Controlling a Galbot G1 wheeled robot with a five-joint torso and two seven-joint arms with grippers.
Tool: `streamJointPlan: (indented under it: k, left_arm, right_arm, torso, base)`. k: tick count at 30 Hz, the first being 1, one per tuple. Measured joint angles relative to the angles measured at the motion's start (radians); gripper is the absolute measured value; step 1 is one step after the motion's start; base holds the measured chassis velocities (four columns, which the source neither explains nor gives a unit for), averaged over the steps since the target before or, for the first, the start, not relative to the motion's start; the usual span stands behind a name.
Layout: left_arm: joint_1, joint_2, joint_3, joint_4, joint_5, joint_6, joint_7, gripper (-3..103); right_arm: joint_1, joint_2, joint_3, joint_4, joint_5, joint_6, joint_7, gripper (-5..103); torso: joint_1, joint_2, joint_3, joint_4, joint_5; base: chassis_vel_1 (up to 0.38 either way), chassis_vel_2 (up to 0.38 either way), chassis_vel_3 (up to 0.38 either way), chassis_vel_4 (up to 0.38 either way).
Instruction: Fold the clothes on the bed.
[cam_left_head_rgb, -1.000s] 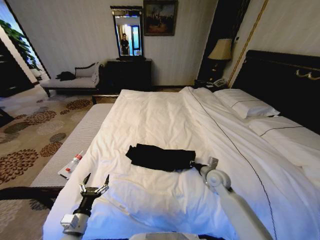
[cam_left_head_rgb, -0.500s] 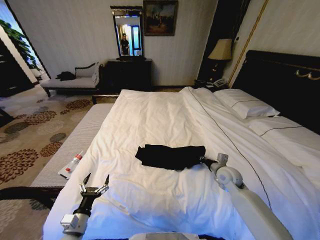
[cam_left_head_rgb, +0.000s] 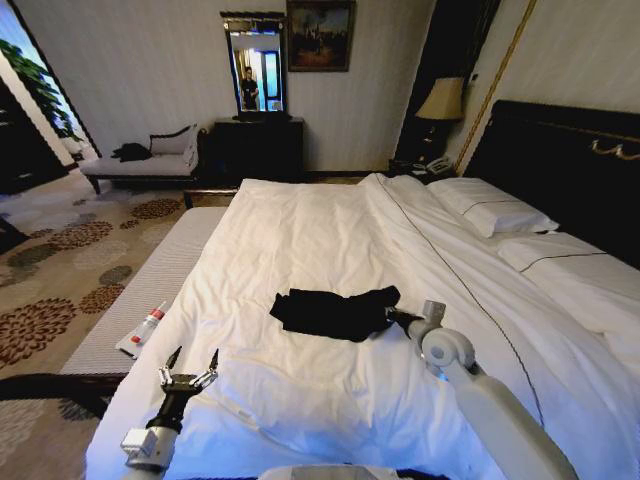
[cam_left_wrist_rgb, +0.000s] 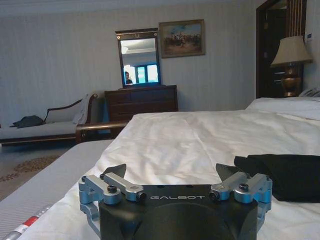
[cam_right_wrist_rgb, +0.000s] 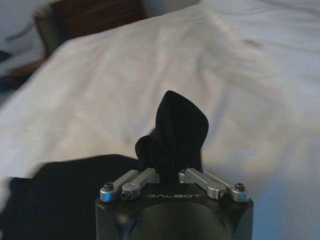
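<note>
Clothes (cam_left_head_rgb: 335, 312) are bunched into a dark folded strip on the white duvet, about mid-bed and a bit toward the foot edge nearest me, well short of the pillows (cam_left_head_rgb: 495, 213) by the headboard. My right gripper (cam_left_head_rgb: 392, 318) is at the strip's headboard-side end, and on the right wrist cam its fingers (cam_right_wrist_rgb: 142, 176) are pinched together on a tuft of black fabric that sticks up between them. My left gripper (cam_left_head_rgb: 189, 371) hovers over the near foot corner of the bed (cam_left_head_rgb: 320, 230), fingers (cam_left_wrist_rgb: 112, 172) spread apart, holding nothing, well clear of the shirt.
</note>
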Motion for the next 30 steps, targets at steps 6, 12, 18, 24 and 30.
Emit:
streamJointPlan:
  k: [6,12,18,24,30]
  left_arm:
    - [0.000,0.000,0.000,0.000,0.000,0.000,0.000,100]
    - [0.000,0.000,0.000,0.000,0.000,0.000,0.000,100]
    - [0.000,0.000,0.000,0.000,0.000,0.000,0.000,100]
    - [0.000,0.000,0.000,0.000,0.000,0.000,0.000,100]
    - [0.000,0.000,0.000,0.000,0.000,0.000,0.000,100]
  right_arm:
    - [0.114,0.048,-0.111,0.004,0.109,0.037,0.027,10]
    - [0.187,0.103,-0.199,-0.058,0.112,0.047,0.013,10]
    - [0.226,0.157,-0.246,-0.108,0.089,0.062,-0.001,10]
    - [0.267,0.236,-0.294,-0.173,0.060,0.077,-0.005,10]
    - [0.277,0.274,-0.319,-0.217,0.029,0.085,-0.009,10]
  torso:
    - [0.000,0.000,0.000,0.0003,-0.0003]
    - [0.000,0.000,0.000,0.0004,0.0002]
    - [0.000,0.000,0.000,0.0000,0.0001]
    - [0.000,0.000,0.000,0.0003,0.0000]
    - [0.000,0.000,0.000,0.0002,0.0001]
  base:
    - [0.000,0.000,0.000,0.000]
    - [0.000,0.000,0.000,0.000]
    - [0.000,0.000,0.000,0.000]
    - [0.000,0.000,0.000,0.000]
    - [0.000,0.000,0.000,0.000]
